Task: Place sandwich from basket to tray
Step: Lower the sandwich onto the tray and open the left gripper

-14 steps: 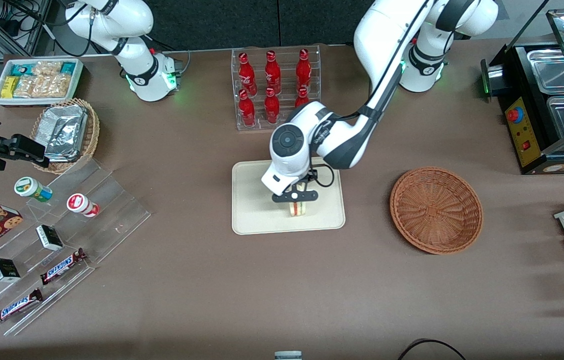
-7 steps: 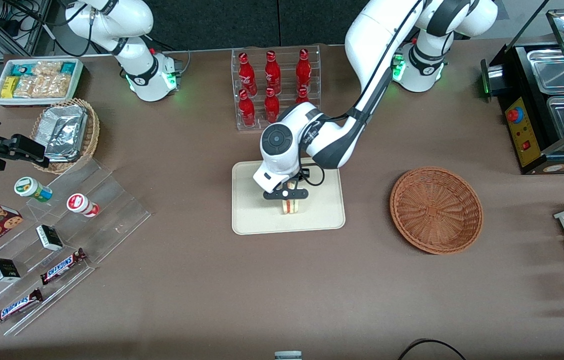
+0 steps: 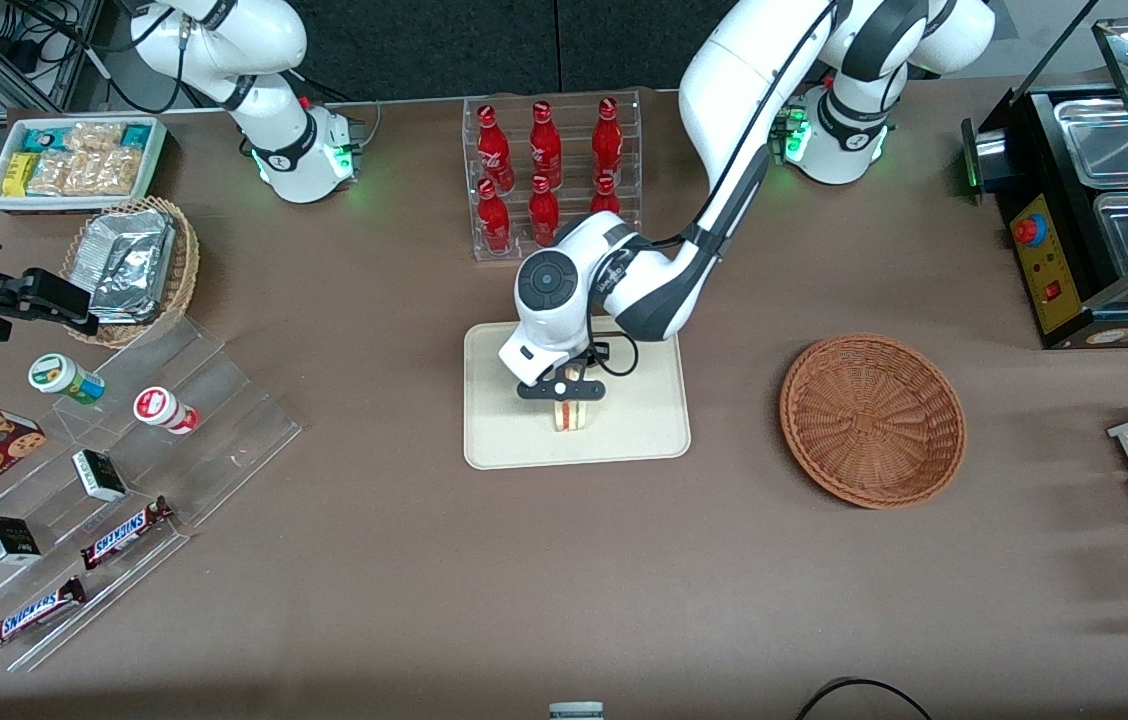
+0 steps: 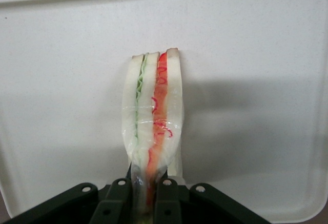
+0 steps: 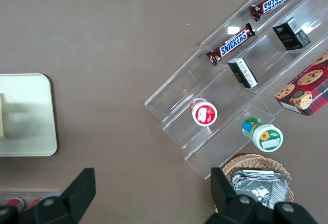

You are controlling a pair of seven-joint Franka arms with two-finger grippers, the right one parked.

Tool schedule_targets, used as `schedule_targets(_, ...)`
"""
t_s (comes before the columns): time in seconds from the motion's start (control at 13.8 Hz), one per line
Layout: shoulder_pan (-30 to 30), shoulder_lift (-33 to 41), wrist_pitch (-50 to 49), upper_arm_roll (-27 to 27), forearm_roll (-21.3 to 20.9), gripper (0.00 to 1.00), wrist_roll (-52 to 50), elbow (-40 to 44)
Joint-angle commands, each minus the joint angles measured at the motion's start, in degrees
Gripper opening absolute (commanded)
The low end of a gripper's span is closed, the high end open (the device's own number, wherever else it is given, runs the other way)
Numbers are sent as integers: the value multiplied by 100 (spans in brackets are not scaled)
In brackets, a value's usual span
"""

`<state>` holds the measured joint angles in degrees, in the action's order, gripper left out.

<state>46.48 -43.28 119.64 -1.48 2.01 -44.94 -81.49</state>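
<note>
My gripper [image 3: 562, 391] hangs low over the middle of the cream tray [image 3: 504, 440], shut on the sandwich [image 3: 571, 414]. The wedge hangs from the jaws with its cut edge toward the front camera, and I cannot tell whether it touches the tray. In the left wrist view the gripper [image 4: 147, 196] pinches the sandwich [image 4: 154, 111] at one end; its white bread and red, orange and green filling stretch out over the tray [image 4: 256, 55]. The reddish-brown wicker basket [image 3: 872, 419] sits empty beside the tray, toward the working arm's end of the table.
A clear rack of red bottles [image 3: 549, 172] stands just farther from the front camera than the tray. Clear stepped shelves [image 3: 114, 480] with snack bars, boxes and cups lie toward the parked arm's end. A black appliance [image 3: 1094, 210] stands at the working arm's end.
The gripper has carried the sandwich a short way across the tray toward the parked arm's end. It stays shut on the wedge.
</note>
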Motion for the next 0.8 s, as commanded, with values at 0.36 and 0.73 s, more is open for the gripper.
schedule_targets(0.36, 116, 47, -55, 104, -8, 100, -67, 151)
schedule_targets(0.73, 72, 512, -459, 148, -34, 100, -331, 160)
